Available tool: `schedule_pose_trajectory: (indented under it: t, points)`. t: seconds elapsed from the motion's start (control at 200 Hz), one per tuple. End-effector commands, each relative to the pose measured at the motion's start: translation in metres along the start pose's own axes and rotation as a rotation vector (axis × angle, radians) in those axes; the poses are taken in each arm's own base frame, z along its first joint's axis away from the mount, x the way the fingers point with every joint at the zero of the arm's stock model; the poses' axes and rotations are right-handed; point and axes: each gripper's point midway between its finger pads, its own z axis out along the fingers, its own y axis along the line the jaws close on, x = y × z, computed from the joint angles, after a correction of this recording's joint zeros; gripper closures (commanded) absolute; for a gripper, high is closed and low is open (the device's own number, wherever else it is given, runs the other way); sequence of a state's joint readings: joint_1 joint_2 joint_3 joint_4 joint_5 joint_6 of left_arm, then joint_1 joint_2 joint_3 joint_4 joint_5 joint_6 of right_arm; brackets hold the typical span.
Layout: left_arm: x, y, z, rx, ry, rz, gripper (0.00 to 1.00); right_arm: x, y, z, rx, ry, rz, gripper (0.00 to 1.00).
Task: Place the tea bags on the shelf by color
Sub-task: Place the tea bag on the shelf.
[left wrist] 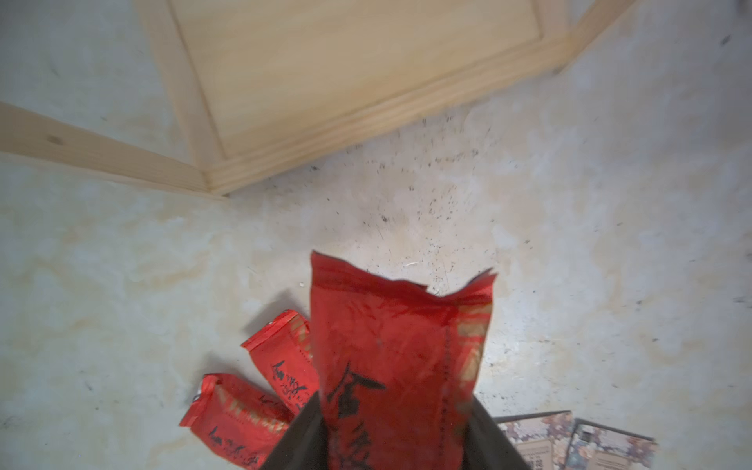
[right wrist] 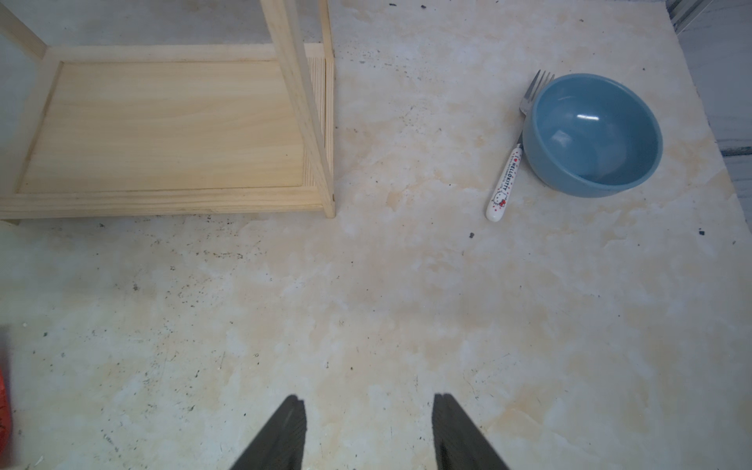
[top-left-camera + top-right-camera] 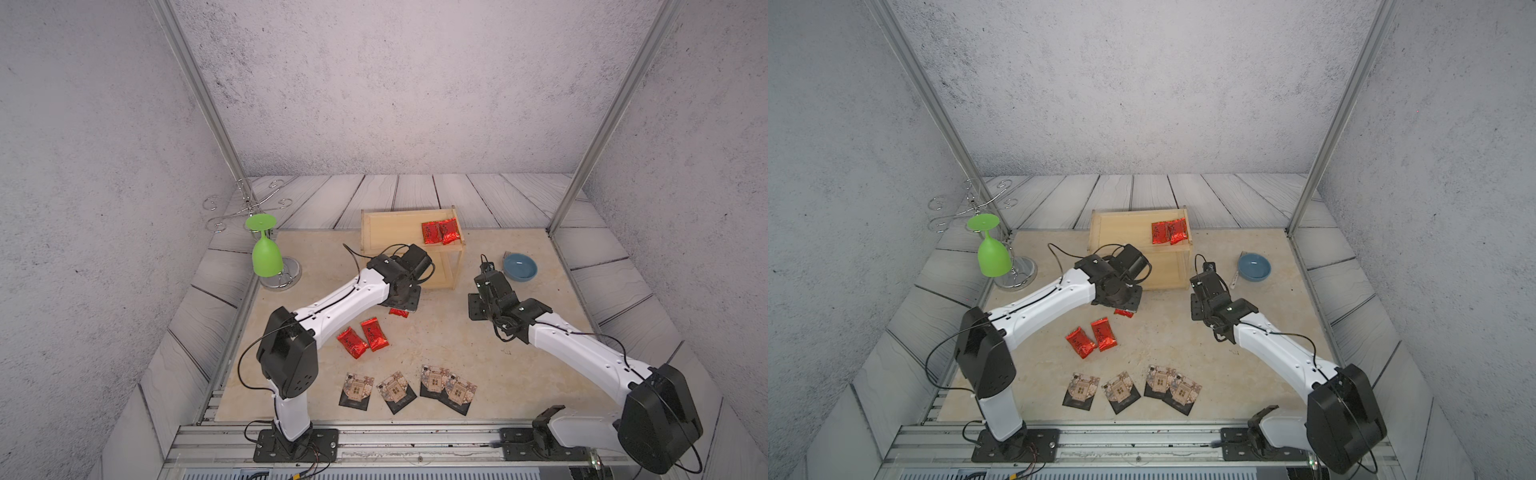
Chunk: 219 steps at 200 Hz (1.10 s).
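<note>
In the left wrist view my left gripper (image 1: 396,439) is shut on a red foil tea bag (image 1: 398,333), held above the table just in front of the wooden shelf (image 1: 358,81). In a top view the bag's corner (image 3: 399,312) peeks out under that gripper. Two red tea bags (image 3: 439,231) lie on the right of the shelf's top board (image 3: 382,232). Two more red ones (image 3: 363,336) lie on the table. Several black tea bags (image 3: 407,388) sit in a row near the front edge. My right gripper (image 2: 368,407) is open over bare table, right of the shelf.
A blue bowl (image 3: 519,267) with a white-handled fork (image 2: 506,179) beside it stands right of the shelf. A green glass (image 3: 266,253) hangs upside down on a chrome rack (image 3: 282,276) at the left. Metal frame posts stand at both back corners.
</note>
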<state>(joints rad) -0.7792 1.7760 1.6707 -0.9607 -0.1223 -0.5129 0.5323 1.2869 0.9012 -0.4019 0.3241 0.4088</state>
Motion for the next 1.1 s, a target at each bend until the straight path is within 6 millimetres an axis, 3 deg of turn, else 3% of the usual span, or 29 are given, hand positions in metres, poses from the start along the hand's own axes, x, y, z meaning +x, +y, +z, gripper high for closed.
schedule_pose_trajectory:
  t: [0.0,0.075,0.165,0.325,0.475,0.741,1.091]
  points:
    - [-0.028,0.019,-0.044,-0.005,-0.091,-0.058,0.49,-0.006,-0.001,-0.006,-0.009,-0.027,0.010,0.45]
    - [-0.050,0.022,-0.063,0.013,-0.139,-0.078,0.49,-0.008,0.001,-0.006,-0.019,-0.031,0.016,0.45]
    - [-0.076,0.025,-0.072,0.026,-0.179,-0.097,0.49,-0.010,0.003,-0.006,-0.028,-0.037,0.022,0.45]
    - [-0.122,0.025,-0.066,0.046,-0.217,-0.134,0.52,-0.014,0.006,-0.007,-0.040,-0.039,0.024,0.45]
    - [-0.152,0.023,-0.053,0.080,-0.248,-0.168,0.52,-0.013,0.006,-0.007,-0.046,-0.035,0.026,0.45]
    - [-0.175,0.020,-0.018,0.135,-0.266,-0.236,0.52,-0.008,0.011,-0.005,-0.077,-0.019,0.035,0.46]
    - [-0.193,0.012,0.000,0.197,-0.298,-0.272,0.52,-0.003,0.012,-0.003,-0.088,-0.008,0.038,0.46]
